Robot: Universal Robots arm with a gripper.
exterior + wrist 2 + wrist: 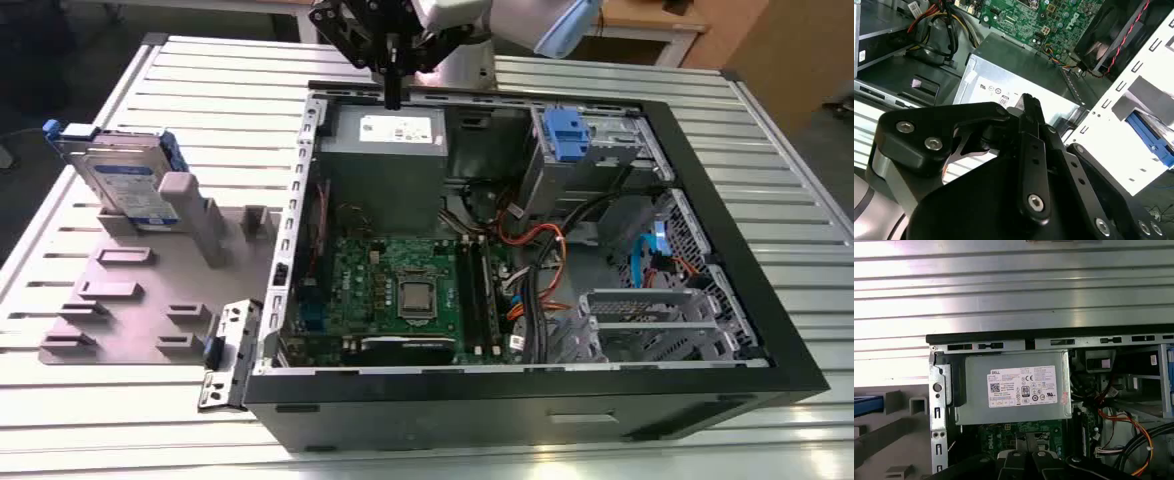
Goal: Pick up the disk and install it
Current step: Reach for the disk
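Observation:
The disk (127, 182), silver with a white-and-blue label and blue rails, stands on edge in a grey holder (120, 300) at the exterior view's left, outside the computer case. My black gripper (394, 98) hangs over the case's far rim, above the grey metal box (387, 150), well apart from the disk. Its fingers are pressed together with nothing between them, as the second wrist view shows at the gripper (1029, 102). In the first wrist view a blue edge (866, 405) of the disk's rail shows beside the holder's grey posts.
The open black case (747, 300) lies on a slatted metal table (200, 80). Inside are the green motherboard (400, 290), orange and black cables (534, 240), and a drive bay with a blue clip (563, 135). A small bracket (227, 355) lies by the case's near corner.

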